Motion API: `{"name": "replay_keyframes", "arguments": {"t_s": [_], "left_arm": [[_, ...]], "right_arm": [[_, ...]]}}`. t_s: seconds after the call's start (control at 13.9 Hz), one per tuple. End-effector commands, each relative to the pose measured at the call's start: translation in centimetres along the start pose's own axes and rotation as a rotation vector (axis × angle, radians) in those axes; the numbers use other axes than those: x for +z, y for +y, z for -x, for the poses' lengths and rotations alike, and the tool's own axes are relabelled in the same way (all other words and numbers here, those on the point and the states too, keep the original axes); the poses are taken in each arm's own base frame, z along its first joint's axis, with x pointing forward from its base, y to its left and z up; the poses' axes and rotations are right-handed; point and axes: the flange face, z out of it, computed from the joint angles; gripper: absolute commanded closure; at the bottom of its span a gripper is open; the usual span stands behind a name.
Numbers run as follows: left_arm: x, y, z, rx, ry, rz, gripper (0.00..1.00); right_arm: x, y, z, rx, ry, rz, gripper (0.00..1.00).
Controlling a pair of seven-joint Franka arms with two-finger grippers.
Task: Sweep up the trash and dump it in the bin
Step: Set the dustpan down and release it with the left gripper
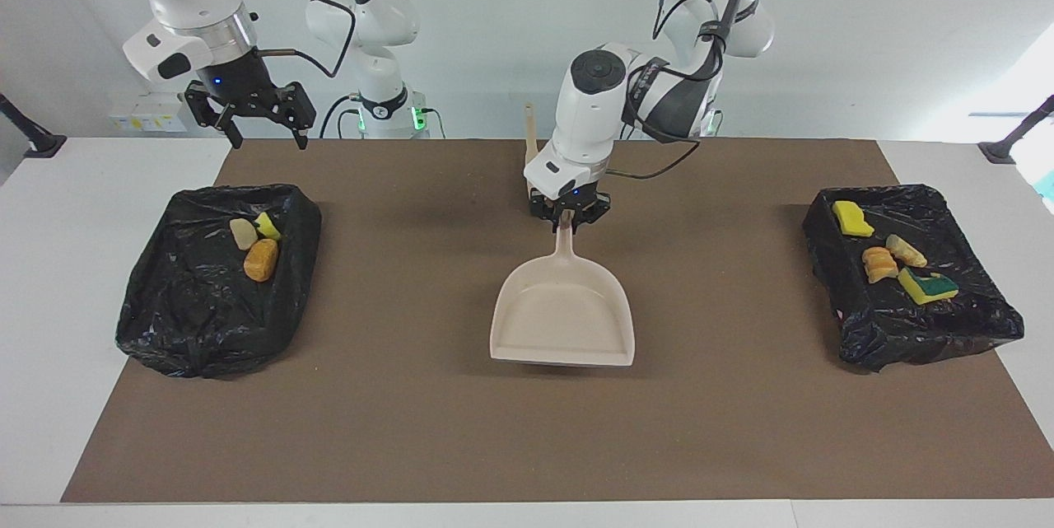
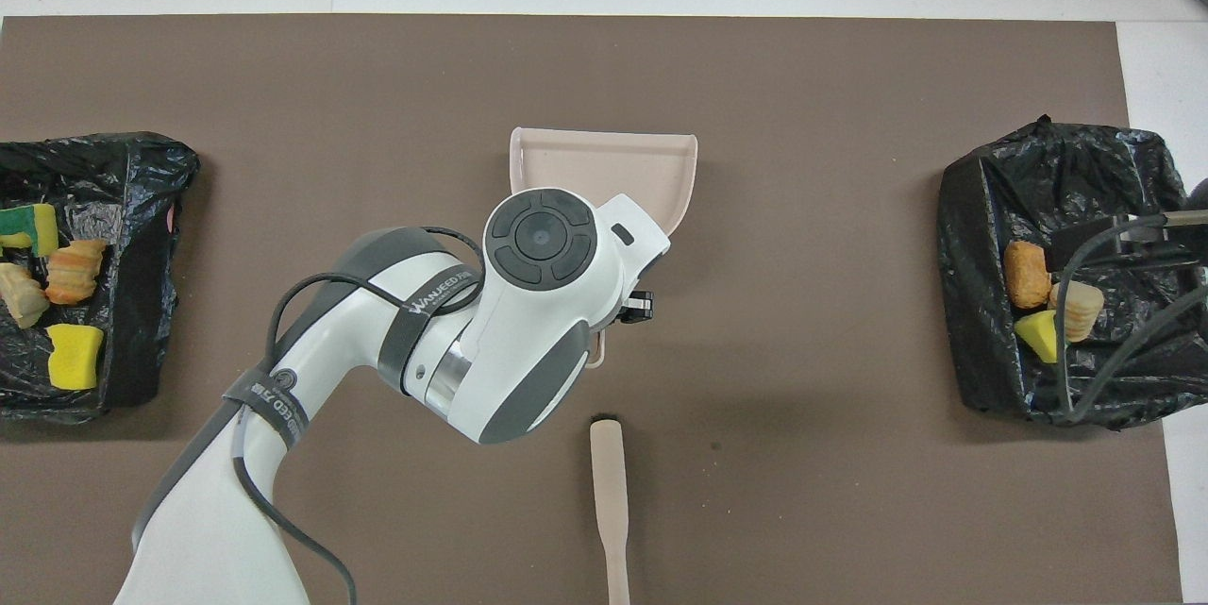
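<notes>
Dustpan [image 1: 563, 315] at frame centre above brown mat [image 1: 412, 429], handle clamped by left gripper [image 1: 568, 217], right gripper [image 1: 251, 112] upper left with fingers apart, trash [image 1: 896, 260] in black-lined bins.

brown mat [image 1: 428, 429] over white tabletop [image 1: 49, 281]. beige dustpan [image 1: 564, 318] above mid-mat, beige brush [image 2: 611, 511] with black bristles beside the dustpan's handle end. two black bag-lined bins: bin [image 1: 910, 273] toward the left arm's end has yellow sponge [image 1: 852, 217], orange-striped lump [image 1: 879, 264], pale beige lump [image 1: 906, 250], yellow-and-green sponge [image 1: 928, 286]. other bin [image 1: 214, 281] has orange-brown lump [image 1: 261, 259], pale beige lump [image 1: 242, 233], yellow chunk [image 1: 268, 225]. arms white and grey, black claws.
</notes>
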Motion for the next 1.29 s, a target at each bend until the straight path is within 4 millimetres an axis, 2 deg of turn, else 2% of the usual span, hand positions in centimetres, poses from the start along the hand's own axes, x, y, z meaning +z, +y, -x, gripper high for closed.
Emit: {"name": "replay_keyframes", "arguments": {"t_s": [0.0,0.07,0.29,0.36,0.57,0.65,0.72,0.79,0.93,1.15,1.22], "left_arm": [[1.8,1.4,0.8,-0.001,0.0,0.026,1.0],[3.9,2.6,1.3,0.002,-0.011,0.025,1.0],[5.1,3.2,1.3,-0.129,-0.007,0.031,1.0],[6.8,3.8,1.4,-0.14,-0.009,0.032,1.0],[7.0,3.7,1.4,-0.136,-0.013,0.029,1.0],[7.0,3.7,1.3,-0.132,-0.012,0.028,0.63],[6.7,3.5,1.1,-0.131,-0.005,0.03,0.01],[6.6,3.1,0.9,-0.134,-0.005,0.027,0.0],[4.7,2.1,0.4,-0.151,-0.004,0.022,0.0],[-0.2,-1.6,-1.2,-0.178,0.032,0.03,0.0],[-1.1,-3.3,-1.9,-0.188,0.032,0.024,0.0]], "right_arm": [[-0.2,0.1,-0.4,0.022,0.007,-0.017,0.0],[-0.2,0.1,-0.4,0.022,0.007,-0.017,0.0],[-0.2,0.1,-0.4,0.022,0.007,-0.017,0.0],[-0.2,0.1,-0.4,0.022,0.007,-0.017,0.0],[-0.2,0.1,-0.4,0.021,0.007,-0.017,0.0],[-0.2,0.1,-0.4,0.021,0.007,-0.017,0.0],[-0.2,0.1,-0.4,0.022,0.007,-0.017,0.0],[-0.2,0.1,-0.4,0.022,0.007,-0.017,0.0],[-0.2,0.1,-0.4,0.022,0.007,-0.017,0.0],[-0.2,0.1,-0.4,0.022,0.007,-0.017,0.0],[-0.2,0.1,-0.4,0.022,0.007,-0.017,0.0]]}}
